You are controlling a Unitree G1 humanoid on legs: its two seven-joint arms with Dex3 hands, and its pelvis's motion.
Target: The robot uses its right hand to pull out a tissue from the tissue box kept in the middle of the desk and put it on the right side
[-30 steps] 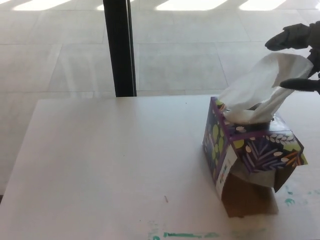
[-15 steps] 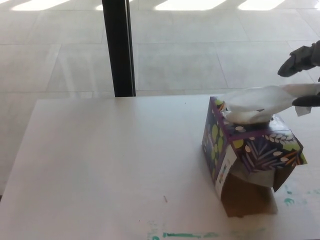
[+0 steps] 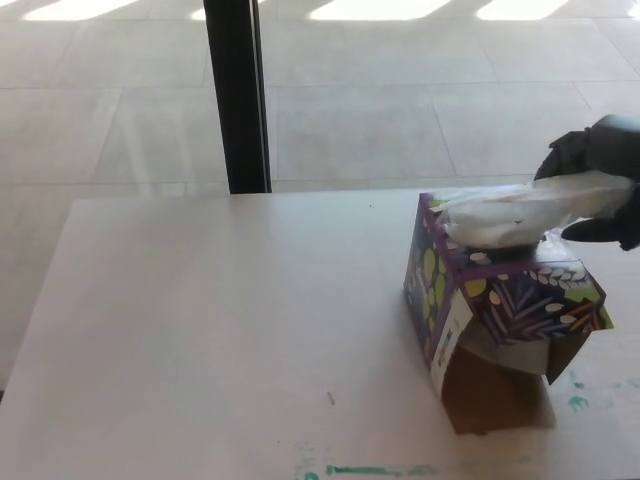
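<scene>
A purple floral tissue box (image 3: 500, 300) stands on the white desk (image 3: 220, 330), right of the middle, with its underside flap open. A white tissue (image 3: 530, 208) stretches from the box's top slot out to the right. My right hand (image 3: 600, 175) is at the right edge of the head view, just above and beyond the box, shut on the far end of the tissue. The near end of the tissue is still in the slot. My left hand does not show.
A black vertical post (image 3: 237, 95) stands behind the desk's far edge. Beyond it lies a tiled floor (image 3: 400, 90). Green marks (image 3: 370, 468) run along the desk's near edge.
My right hand has dropped lower and pulled the tissue rightward. The tissue, first puffed up above the box, now lies stretched flat and low across the box top.
</scene>
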